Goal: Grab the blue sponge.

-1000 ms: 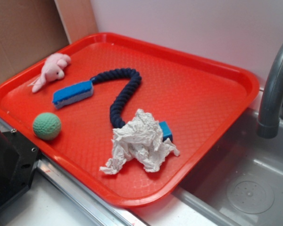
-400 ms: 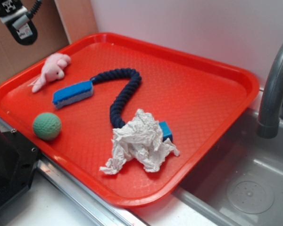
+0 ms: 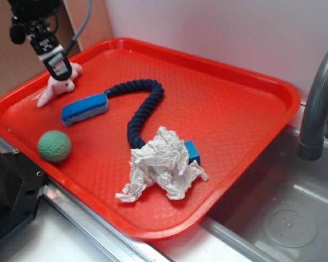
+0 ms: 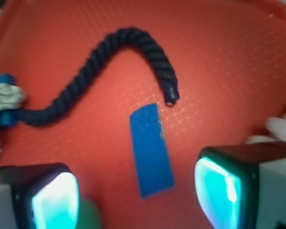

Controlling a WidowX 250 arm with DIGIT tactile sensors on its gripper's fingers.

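The blue sponge (image 3: 85, 108), a long bar with a bright blue top and pale lower layer, lies on the left part of the red tray (image 3: 235, 109). In the wrist view the sponge (image 4: 151, 150) lies below and between my two fingers, untouched. My gripper (image 3: 57, 65) hangs open and empty above the tray's far left, over the pink plush toy (image 3: 48, 94), up and left of the sponge. In the wrist view the gripper (image 4: 136, 200) shows wide open jaws.
A dark navy braided rope (image 3: 145, 106) curves from the sponge's end to crumpled white paper (image 3: 164, 162), with a small blue block (image 3: 192, 151) beside it. A green ball (image 3: 54, 146) sits near the tray's front left. A grey faucet (image 3: 317, 103) and sink (image 3: 284, 218) are right.
My gripper has come into view from the upper left and dropped down and right, to above the pink plush toy. Nothing on the tray has moved.
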